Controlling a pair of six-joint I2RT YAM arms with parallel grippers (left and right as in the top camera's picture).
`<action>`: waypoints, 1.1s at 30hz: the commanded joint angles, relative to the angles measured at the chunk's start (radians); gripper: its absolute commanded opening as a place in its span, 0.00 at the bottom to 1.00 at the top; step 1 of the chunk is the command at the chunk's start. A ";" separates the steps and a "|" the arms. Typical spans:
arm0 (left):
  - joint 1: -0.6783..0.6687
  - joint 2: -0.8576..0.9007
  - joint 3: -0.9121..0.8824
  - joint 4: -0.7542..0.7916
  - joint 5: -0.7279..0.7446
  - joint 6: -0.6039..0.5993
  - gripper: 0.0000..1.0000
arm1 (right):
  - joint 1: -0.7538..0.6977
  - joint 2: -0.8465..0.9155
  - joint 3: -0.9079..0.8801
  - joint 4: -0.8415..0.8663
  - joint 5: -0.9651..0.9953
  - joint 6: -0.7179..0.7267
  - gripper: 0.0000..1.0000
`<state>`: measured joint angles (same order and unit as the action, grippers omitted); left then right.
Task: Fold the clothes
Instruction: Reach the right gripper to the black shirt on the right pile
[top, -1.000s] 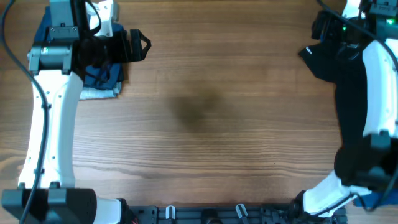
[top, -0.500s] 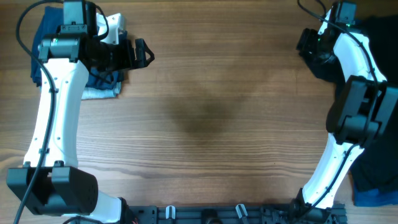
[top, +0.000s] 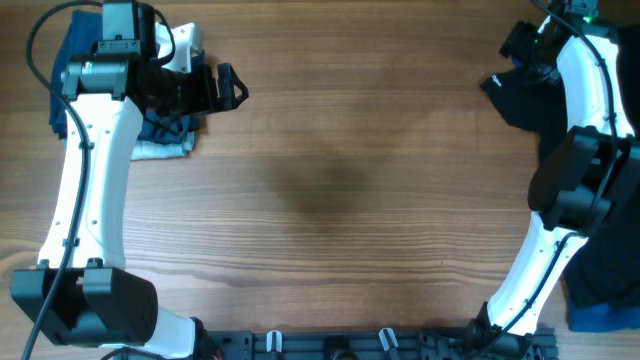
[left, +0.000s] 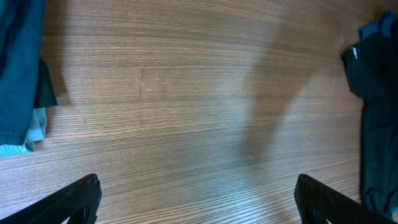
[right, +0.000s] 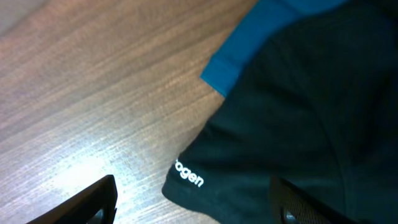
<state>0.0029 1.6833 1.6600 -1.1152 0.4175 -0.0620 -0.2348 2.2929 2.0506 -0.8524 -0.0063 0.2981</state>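
Left wrist, left gripper (left: 196, 190): fingers spread wide, nothing between them, bare wood below
Right gripper (right: 194, 202): fingers spread less wide and closing, empty, over a corner of the black garment (right: 292, 118) that bears white lettering
Garment edge: black hem overlaps a blue garment (right: 249, 43); wood lies open on its left
Pile (top: 160, 130): dark blue and pale cloth at the far left corner, partly under the left arm (top: 90, 170), just beside the left gripper
Table (top: 330, 200): broad stretch of wood between pile and black garment
Near right corner: blue cloth (top: 600, 318) beside the right arm (top: 590, 100)
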 joint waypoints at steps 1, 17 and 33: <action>-0.001 0.008 0.008 -0.001 0.011 -0.002 1.00 | 0.014 0.035 -0.034 0.008 0.026 0.074 0.77; -0.001 0.008 0.008 -0.032 0.011 -0.002 1.00 | 0.025 0.146 -0.029 0.044 0.029 0.138 0.04; -0.001 0.008 0.008 -0.045 0.011 -0.002 1.00 | 0.017 -0.435 -0.019 0.004 0.072 -0.063 0.04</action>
<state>0.0029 1.6836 1.6600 -1.1618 0.4175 -0.0620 -0.2241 1.9602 2.0064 -0.8532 0.0952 0.2661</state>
